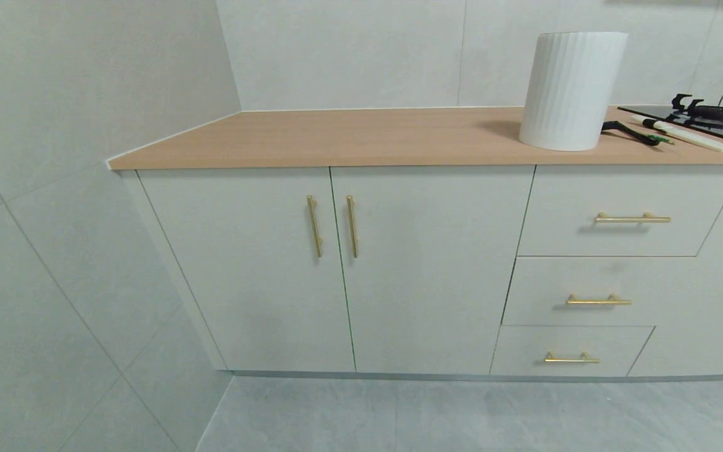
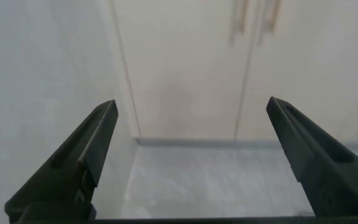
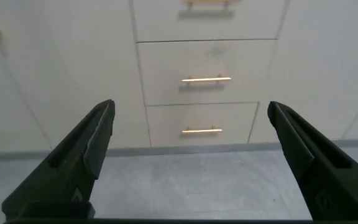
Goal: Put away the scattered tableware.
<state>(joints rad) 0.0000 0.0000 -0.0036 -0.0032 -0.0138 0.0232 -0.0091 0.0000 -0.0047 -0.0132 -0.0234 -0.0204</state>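
Tableware: I see a black utensil (image 1: 631,132) and a cream-handled utensil (image 1: 681,134) lying on the countertop (image 1: 336,135) at its right end, against the hob (image 1: 716,117).
In the way: a white ribbed holder (image 1: 572,91) stands upright just beside them and covers one end of the black utensil.
Left gripper (image 2: 191,107): fingers spread, nothing between them; low, facing the double doors (image 2: 185,68) and the floor (image 2: 197,180).
Right gripper (image 3: 191,107): fingers spread, empty; low, facing the drawers (image 3: 204,68).
Below counter: doors and three drawers closed.
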